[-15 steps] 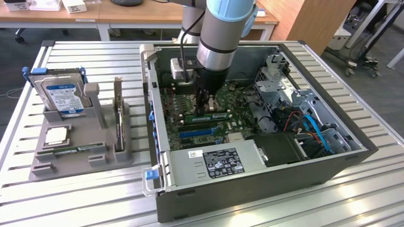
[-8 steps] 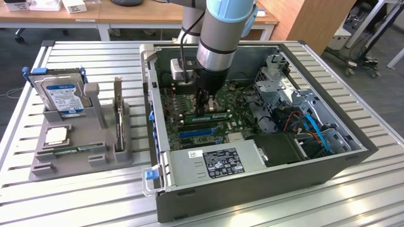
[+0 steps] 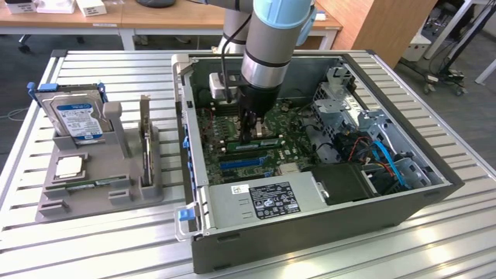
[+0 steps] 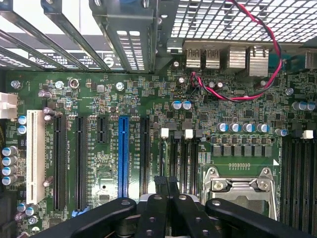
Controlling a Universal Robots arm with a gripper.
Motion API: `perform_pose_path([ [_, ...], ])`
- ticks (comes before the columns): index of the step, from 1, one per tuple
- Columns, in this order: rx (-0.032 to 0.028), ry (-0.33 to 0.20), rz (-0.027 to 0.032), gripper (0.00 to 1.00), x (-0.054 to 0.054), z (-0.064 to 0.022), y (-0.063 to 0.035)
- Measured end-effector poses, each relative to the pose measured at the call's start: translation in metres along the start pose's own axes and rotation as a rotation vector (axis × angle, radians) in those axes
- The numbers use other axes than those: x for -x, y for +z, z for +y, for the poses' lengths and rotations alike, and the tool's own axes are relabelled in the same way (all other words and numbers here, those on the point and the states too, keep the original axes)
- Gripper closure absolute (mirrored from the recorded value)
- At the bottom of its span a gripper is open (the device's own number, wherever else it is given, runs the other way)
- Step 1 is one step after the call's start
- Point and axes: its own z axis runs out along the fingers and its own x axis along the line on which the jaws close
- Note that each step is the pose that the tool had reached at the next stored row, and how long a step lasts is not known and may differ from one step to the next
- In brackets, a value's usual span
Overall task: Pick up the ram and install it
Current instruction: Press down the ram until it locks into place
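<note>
Exterior view: the arm reaches down into the open computer case [image 3: 434, 174], which lies on its side on the slatted metal table [image 3: 434, 244]. I see the gripper [image 3: 250, 135] low over the motherboard [image 3: 232, 125]. Its jaws are clenched together, with no gap between them and nothing in their grasp that I can make out.

The ram [image 3: 268, 142], a narrow green stick, stands on edge on the motherboard right at the fingertips, reaching out to the exterior view's left and right of them. I cannot tell whether the fingers touch it.

Wrist view: the gripper [image 4: 166, 183] shows as two black fingers pressed side by side. Their tips are over the dark memory slots [image 4: 184, 163], next to the metal processor socket [image 4: 240, 186]. A blue expansion slot [image 4: 123, 153] runs parallel, a little apart.

On the exterior view's left, well apart from the case, a grey holder [image 3: 124, 168] carries a hard drive [image 3: 78, 119], an upright expansion card [image 3: 145, 136], a square silver chip [image 3: 69, 167] and a thin green strip [image 3: 89, 185] lying flat.
</note>
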Motion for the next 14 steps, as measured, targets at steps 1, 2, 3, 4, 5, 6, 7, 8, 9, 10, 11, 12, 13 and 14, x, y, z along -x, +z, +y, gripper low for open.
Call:
perform_pose_path([
  [1,0.0,0.0,0.0,0.9,0.0,0.0,0.0],
  [2,0.0,0.0,-0.0001,0.9,0.0,0.0,0.0002],
  [3,-0.0001,0.0,-0.0002,0.9,0.0,-0.0001,0.0007],
  [4,0.0,0.0,0.0001,0.9,0.0,0.0,0.0011],
  [5,0.0001,0.0,0.0002,0.9,-0.0001,0.0,0.0011],
  [6,0.0001,0.0,0.0003,0.9,-0.0001,0.0,0.0011],
  [7,0.0,0.0,0.0002,0.9,-0.0001,0.0,0.0011],
  [8,0.0,0.0,0.0,0.9,0.0,-0.0001,0.0012],
  [9,-0.0001,0.0,-0.0001,0.9,0.0,-0.0001,0.0013],
  [10,-0.0001,0.0,-0.0001,0.9,0.0,-0.0001,0.0013],
  [11,0.0,0.0,0.0,0.9,0.0,-0.0001,0.0016],
  [12,0.0,0.0,-0.0001,0.9,0.0,-0.0001,0.0019],
  [13,-0.0001,0.0,0.0,0.9,0.0,-0.0001,0.0019],
  [14,0.0,0.0,0.0,0.9,0.0,-0.0001,0.0019],
])
